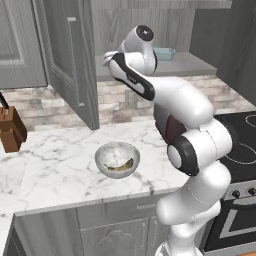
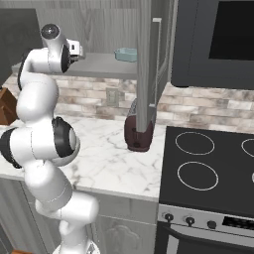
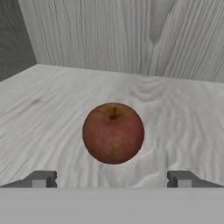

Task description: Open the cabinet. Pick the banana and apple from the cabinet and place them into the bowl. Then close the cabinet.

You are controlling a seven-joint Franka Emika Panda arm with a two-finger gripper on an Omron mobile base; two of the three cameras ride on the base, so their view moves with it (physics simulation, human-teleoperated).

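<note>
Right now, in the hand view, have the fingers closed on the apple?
No. The apple sits free on the cabinet shelf, with the fingers spread wide on either side, short of it.

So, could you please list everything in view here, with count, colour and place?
cabinet: one, grey wood-grain, above the counter, doors open
apple: one, dark red, on the cabinet shelf ahead of the fingertips
dish: one, light blue, on the cabinet shelf
bowl: one, mottled grey-white, on the counter
banana: one, pale yellow, inside the bowl
counter: one, white marble
toaster: one, dark red, on the counter by the stove
knife block: one, brown, counter's left
stove: one, black, right of the counter
microwave: one, dark, above the stove
gripper: one, open, reaching towards the apple
</note>
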